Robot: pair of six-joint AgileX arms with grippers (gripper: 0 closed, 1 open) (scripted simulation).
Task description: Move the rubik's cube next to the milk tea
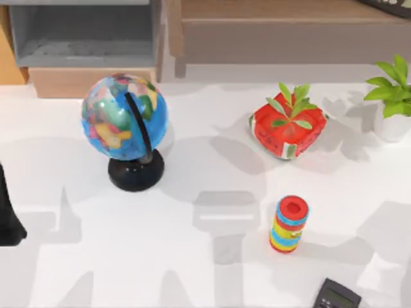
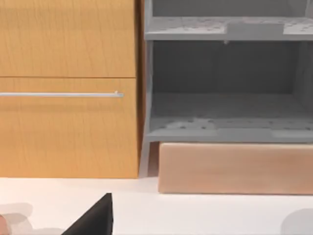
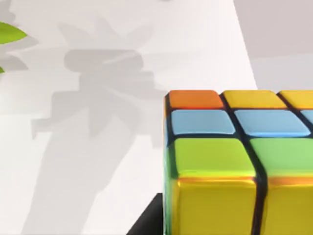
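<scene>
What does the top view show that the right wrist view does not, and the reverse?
Top view alone: a globe at the left, a red box with leaves, a striped stack of rings, a potted plant at the right edge and a dark device at the near edge. Right wrist view alone: the cube, close up, with orange, yellow, blue and green tiles. Both share the white table with its grey shadows, and green leaves.
</scene>
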